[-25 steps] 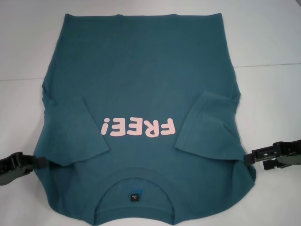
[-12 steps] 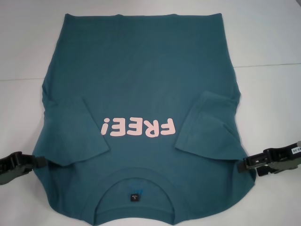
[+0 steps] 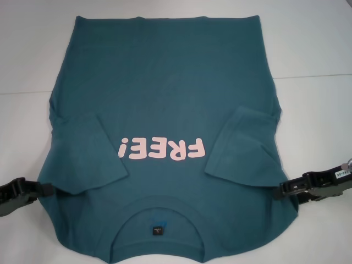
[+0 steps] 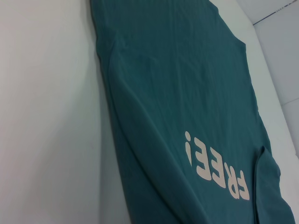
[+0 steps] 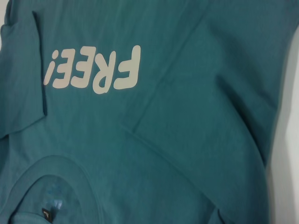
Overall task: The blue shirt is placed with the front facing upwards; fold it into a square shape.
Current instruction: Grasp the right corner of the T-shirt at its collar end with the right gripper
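Note:
The blue shirt (image 3: 165, 93) lies flat on the white table, front up, with its pink "FREE!" lettering (image 3: 161, 148) facing away from me. Its ribbed collar (image 3: 158, 204) and dark neck label (image 3: 158, 229) are at the near edge. Both short sleeves are folded inward onto the body. My left gripper (image 3: 47, 188) sits low at the shirt's left shoulder edge, its tip touching the cloth. At the right shoulder edge my right gripper (image 3: 279, 191) also reaches the cloth. The left wrist view shows the shirt (image 4: 187, 93) along its length. The right wrist view shows the shirt (image 5: 187, 116) near the collar.
The white table (image 3: 27, 66) spreads on both sides of the shirt, with a thin dark seam line (image 3: 313, 74) running across it at the right. The shirt's hem lies at the far end near the table's back.
My right gripper has moved down and inward, from beside the shirt to its right shoulder edge. The left gripper and the shirt have not moved.

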Robot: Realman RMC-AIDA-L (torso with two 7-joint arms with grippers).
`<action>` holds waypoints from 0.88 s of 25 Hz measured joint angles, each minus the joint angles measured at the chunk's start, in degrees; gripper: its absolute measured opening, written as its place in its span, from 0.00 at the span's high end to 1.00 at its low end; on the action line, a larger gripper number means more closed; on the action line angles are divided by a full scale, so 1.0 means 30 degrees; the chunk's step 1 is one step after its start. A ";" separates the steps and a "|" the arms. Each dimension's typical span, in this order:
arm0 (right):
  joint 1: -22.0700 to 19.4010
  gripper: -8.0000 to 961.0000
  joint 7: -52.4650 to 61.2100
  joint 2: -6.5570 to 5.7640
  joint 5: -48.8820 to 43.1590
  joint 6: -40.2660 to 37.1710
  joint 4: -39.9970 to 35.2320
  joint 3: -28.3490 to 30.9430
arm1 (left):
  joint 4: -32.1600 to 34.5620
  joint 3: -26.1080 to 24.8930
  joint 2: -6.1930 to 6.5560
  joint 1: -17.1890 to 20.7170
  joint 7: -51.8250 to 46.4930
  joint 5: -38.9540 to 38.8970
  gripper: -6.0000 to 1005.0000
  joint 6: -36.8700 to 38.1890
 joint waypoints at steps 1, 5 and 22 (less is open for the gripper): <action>0.0021 0.10 0.0001 0.0038 -0.0005 0.0013 0.0003 -0.0004 | 0.0000 0.0000 -0.0005 0.0000 0.0000 0.0000 0.98 0.0000; 0.0098 0.10 0.0006 0.0143 -0.0030 0.0162 0.0004 -0.0040 | 0.0000 0.0001 -0.0036 0.0001 -0.0002 0.0000 0.98 -0.0001; 0.1147 0.11 -0.0451 0.0914 0.0605 0.0283 0.0034 -0.0121 | -0.0309 0.0001 -0.0032 0.0019 0.0024 0.0001 0.98 -0.0263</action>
